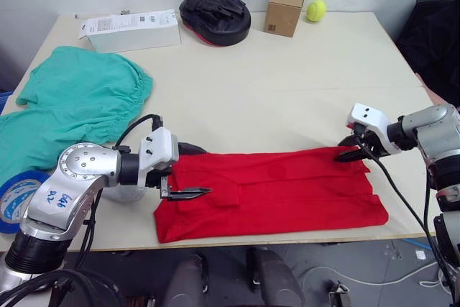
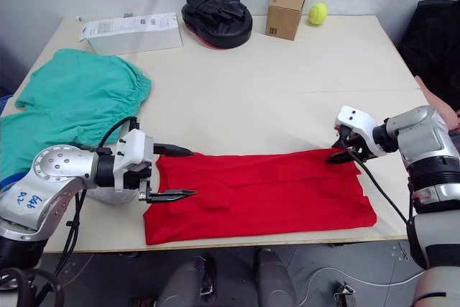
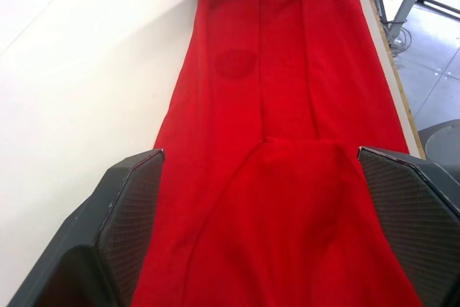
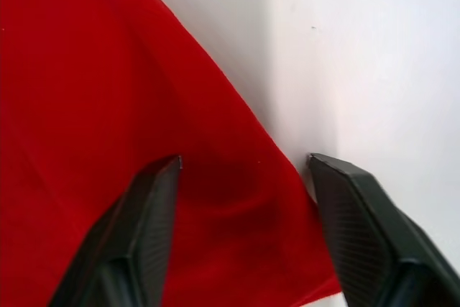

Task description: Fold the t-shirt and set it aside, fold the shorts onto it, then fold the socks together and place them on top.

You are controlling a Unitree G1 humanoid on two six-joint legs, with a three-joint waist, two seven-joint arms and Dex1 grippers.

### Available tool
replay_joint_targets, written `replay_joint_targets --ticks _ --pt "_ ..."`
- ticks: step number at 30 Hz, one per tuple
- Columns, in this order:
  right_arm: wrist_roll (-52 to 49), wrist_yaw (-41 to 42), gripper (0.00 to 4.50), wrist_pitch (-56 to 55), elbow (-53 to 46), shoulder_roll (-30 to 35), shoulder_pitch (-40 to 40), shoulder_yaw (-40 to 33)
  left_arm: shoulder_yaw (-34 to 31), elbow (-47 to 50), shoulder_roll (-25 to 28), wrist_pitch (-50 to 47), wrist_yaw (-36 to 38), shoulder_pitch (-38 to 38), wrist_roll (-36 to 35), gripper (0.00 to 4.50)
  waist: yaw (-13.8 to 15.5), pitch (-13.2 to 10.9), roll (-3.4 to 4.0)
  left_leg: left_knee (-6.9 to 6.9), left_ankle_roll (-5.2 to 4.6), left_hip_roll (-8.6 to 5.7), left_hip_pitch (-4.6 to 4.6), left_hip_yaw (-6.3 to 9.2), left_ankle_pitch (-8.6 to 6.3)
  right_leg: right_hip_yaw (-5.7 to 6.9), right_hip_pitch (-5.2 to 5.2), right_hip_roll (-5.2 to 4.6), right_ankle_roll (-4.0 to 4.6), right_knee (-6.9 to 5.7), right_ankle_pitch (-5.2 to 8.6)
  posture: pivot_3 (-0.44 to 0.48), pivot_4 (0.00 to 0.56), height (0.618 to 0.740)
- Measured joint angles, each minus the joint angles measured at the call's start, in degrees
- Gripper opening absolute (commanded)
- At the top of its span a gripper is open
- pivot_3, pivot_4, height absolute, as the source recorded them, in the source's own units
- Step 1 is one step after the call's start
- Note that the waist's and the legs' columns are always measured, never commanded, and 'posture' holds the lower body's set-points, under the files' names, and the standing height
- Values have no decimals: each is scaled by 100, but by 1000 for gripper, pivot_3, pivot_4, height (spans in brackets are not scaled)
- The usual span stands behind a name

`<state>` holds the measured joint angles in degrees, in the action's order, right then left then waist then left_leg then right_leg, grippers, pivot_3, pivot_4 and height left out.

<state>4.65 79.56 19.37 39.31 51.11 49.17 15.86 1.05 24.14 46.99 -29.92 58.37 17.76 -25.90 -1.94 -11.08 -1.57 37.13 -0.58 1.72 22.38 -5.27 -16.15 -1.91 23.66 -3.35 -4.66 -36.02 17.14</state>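
Note:
The red t-shirt [image 1: 280, 192] lies folded into a long strip along the table's near edge. My left gripper [image 1: 194, 172] is open at the strip's left end, one finger at the far edge and one over the cloth; in the left wrist view the fingers [image 3: 122, 228] straddle the fabric. My right gripper [image 1: 352, 152] is closing at the strip's far right corner, with red cloth [image 4: 108, 91] between its fingers [image 4: 359, 228]. The teal-green shorts [image 1: 79, 102] lie spread at the table's left. The socks are partly hidden under my left arm.
Along the back of the table [image 1: 287, 84] stand a white box [image 1: 133, 30], a black padded mitt [image 1: 215, 14], a cardboard box [image 1: 284, 8] and a tennis ball [image 1: 315, 10]. A blue tape roll [image 1: 18, 199] sits near the left front edge.

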Motion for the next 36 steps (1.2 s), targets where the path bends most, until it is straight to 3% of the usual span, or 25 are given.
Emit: replay_joint_targets --ticks 5,15,26,36 --pt "75 70 12 -198 0 -21 -4 11 1 -4 -10 0 -6 0 10 4500 -4 0 0 3 0 0 -2 -1 0 -1 -2 1 -1 -1 -1 0 150 740" --pt "561 -421 12 -889 596 -455 474 115 2 -38 -79 22 -53 132 61 4500 -141 2 -4 11 -3 -2 -20 -6 20 -5 -23 -1 -13 -2 -25 0 150 740" --pt "1289 -1646 12 -1886 2380 -1335 1898 310 -62 -31 -149 39 -337 -25 113 4500 -154 1 -2 -4 36 4 -3 -7 37 -9 4 10 -8 -4 -22 0 150 740" --pt "1887 -2584 12 -2388 3497 -2064 2648 524 -253 -21 -168 5 -678 -305 114 4500 -189 1 -2 -6 40 6 -2 -5 38 -6 7 9 -8 -10 -22 0 150 740"
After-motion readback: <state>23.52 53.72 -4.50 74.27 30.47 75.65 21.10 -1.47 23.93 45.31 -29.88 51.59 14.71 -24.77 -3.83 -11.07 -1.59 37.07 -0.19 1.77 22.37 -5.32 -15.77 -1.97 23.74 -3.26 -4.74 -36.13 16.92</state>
